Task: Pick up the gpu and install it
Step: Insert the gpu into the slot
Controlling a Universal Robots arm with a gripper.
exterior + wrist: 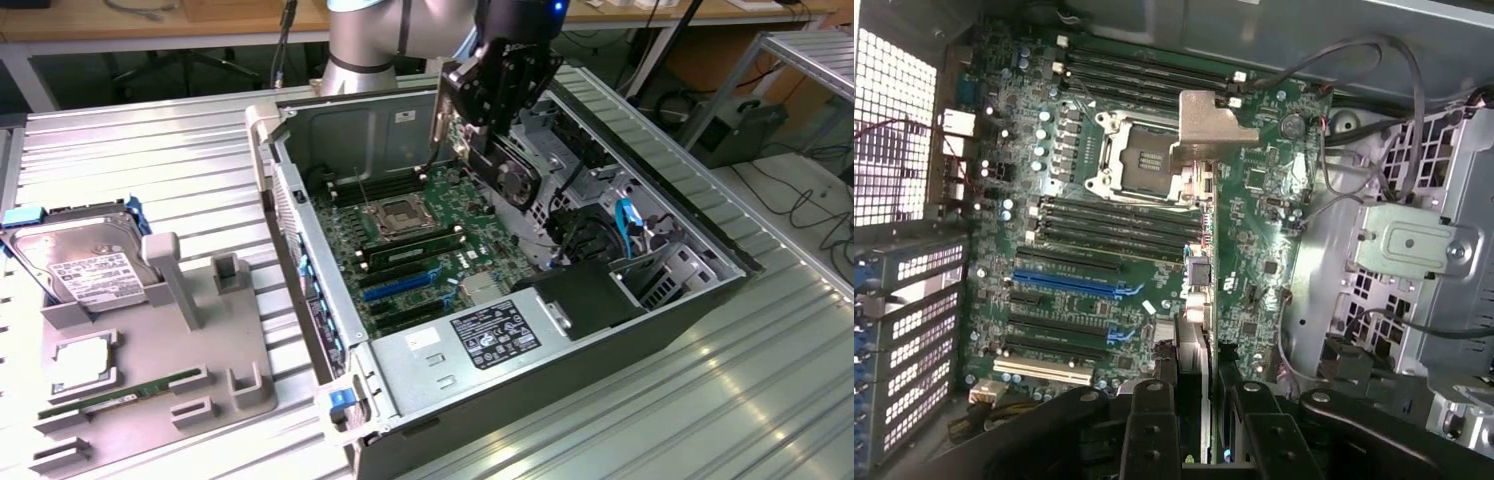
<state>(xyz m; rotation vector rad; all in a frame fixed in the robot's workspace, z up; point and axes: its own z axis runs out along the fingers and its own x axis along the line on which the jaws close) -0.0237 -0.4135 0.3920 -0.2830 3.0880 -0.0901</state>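
My gripper [497,95] is shut on the gpu [511,172], a black card with a round fan on its face, held on edge above the open computer case [300,210]. The card hangs over the far right part of the green motherboard [414,250], clear of it. In the wrist view I look down the gpu's [1195,280] thin edge, its metal bracket [1206,118] at the far end over the CPU socket [1139,160]. The black fingers [1152,425] clamp the card from both sides of my gripper [1199,405]. The blue expansion slot [1069,281] lies on the board, off to one side of the card's edge.
A grey fixture tray [174,345] on the exterior view's left holds a silver hard drive [83,265], a CPU [80,365] and a green RAM stick [120,395]. Inside the case sit the power supply [497,335], a drive cage [1414,250] and loose cables [1334,60].
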